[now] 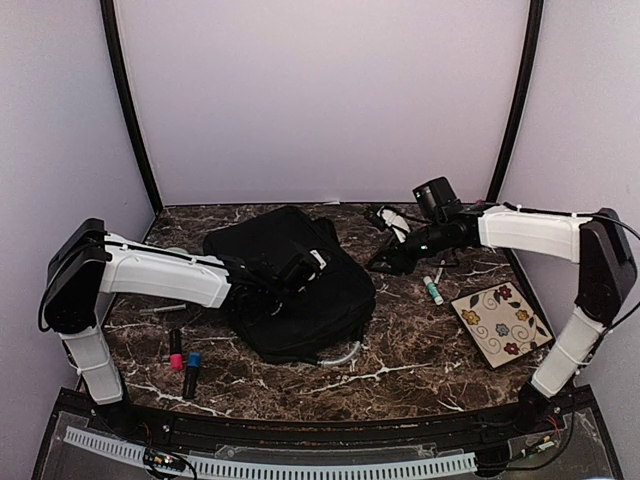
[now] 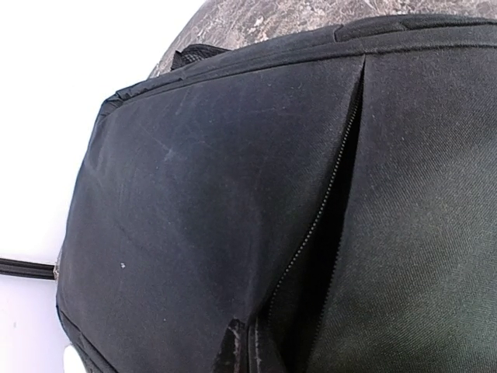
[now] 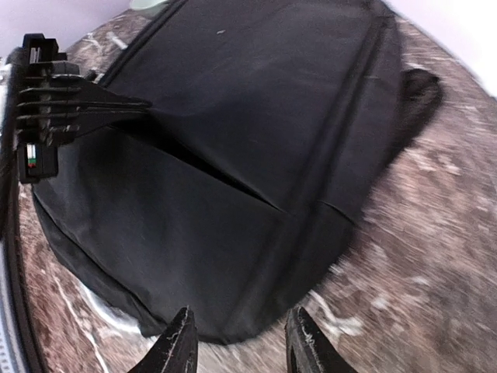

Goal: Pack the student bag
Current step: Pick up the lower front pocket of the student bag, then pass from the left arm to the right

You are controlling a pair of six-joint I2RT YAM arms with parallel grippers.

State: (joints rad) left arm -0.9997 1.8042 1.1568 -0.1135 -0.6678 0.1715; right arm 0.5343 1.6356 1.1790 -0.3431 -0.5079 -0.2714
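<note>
Student bag [image 1: 290, 290], large black soft fabric backpack: flat on dark brown marble-patterned table [image 1: 420, 365], left of centre. Zipper slit in top panel partly parted, seen in left wrist view. Left pincer [image 1: 312, 265] down on bag's top panel, jaws closed to a point right at zipper slit; fabric or puller caught or not, cannot tell. Right pincer [image 3: 242, 346] about half spread, nothing between fingers, at bag's right edge; contact unclear. Square floral-patterned tile [image 1: 500, 322] on table's right side, well apart from bag. Green stick with white ends [image 1: 432, 290] between tile and bag. Black marker with pink end [image 1: 176, 352] and black marker with blue end [image 1: 191, 372] side by side near left arm's base, off bag's near-left corner.
</note>
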